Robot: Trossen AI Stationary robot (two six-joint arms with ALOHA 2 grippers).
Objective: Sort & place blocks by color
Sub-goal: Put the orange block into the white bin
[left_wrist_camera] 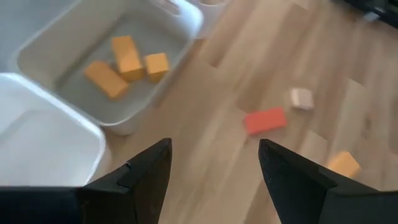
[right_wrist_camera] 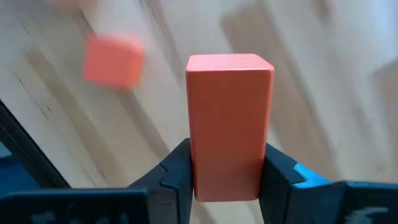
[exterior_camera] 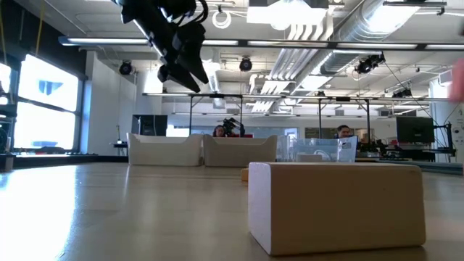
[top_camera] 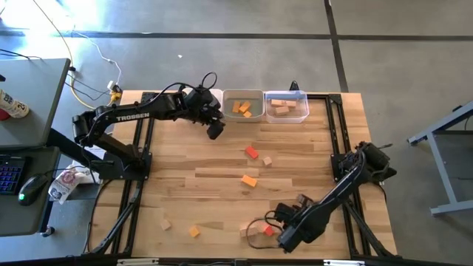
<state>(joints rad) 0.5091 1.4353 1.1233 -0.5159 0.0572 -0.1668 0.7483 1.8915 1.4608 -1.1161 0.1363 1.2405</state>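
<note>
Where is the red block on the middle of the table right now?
High view: the red block lies mid-table, with a pale block beside it.

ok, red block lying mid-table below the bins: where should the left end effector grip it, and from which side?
Across its two long faces, coming straight down. The red block lies flat on the bare table, a short bar with its narrow width easiest to span. A pale block sits apart from one end, so the long sides look clear. The left end effector is open and empty above it.

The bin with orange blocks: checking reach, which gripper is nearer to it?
Left. The left gripper hovers open just beside the bin with orange blocks; the right gripper is across the table, clamping a red block.
</note>
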